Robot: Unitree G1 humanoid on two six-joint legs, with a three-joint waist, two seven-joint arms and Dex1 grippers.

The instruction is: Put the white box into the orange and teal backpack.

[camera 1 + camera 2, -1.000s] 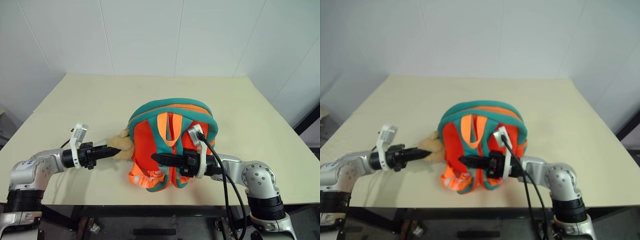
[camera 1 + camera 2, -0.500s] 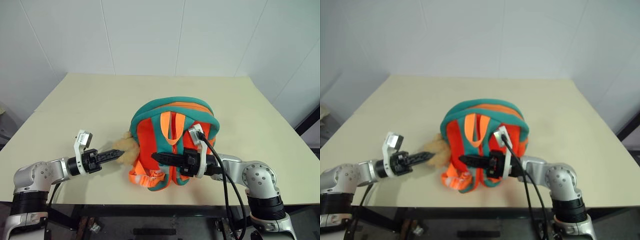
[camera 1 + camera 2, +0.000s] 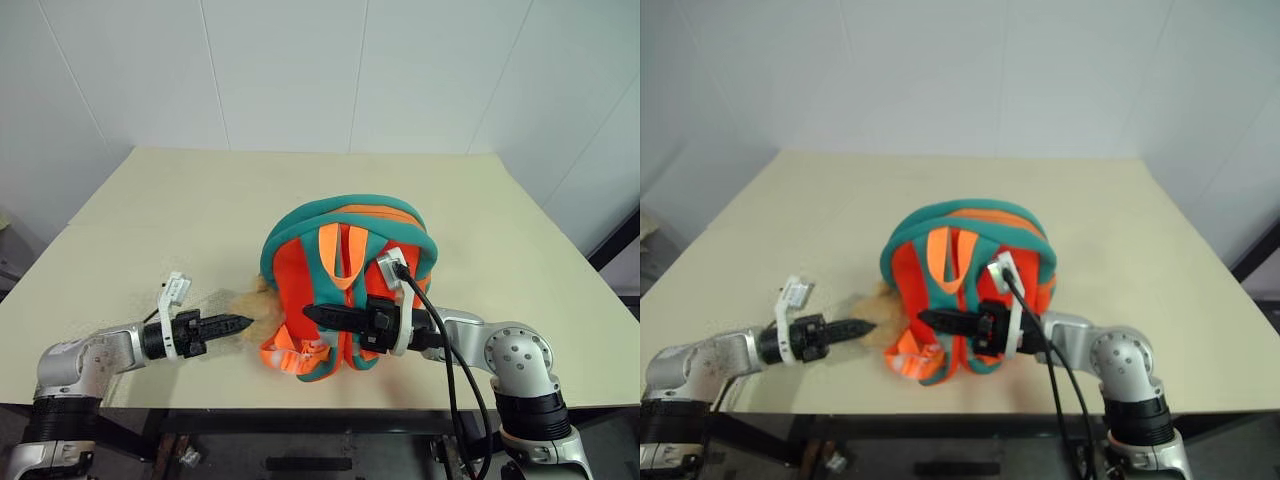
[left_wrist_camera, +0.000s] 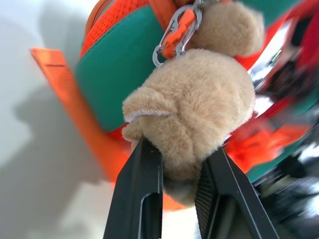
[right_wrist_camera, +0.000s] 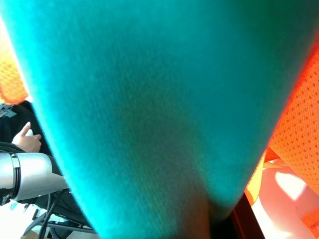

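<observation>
One backpack [image 3: 345, 275], one plush toy [image 4: 197, 112].

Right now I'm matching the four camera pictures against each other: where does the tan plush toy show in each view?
Left eye view: tan plush toy at the orange and teal backpack's left side, by the left gripper.
Right eye view: same spot.
Left wrist view: centre, between the black fingers.
Right wrist view: I can't find it; teal fabric close up.
Shared landmark: the backpack.
</observation>
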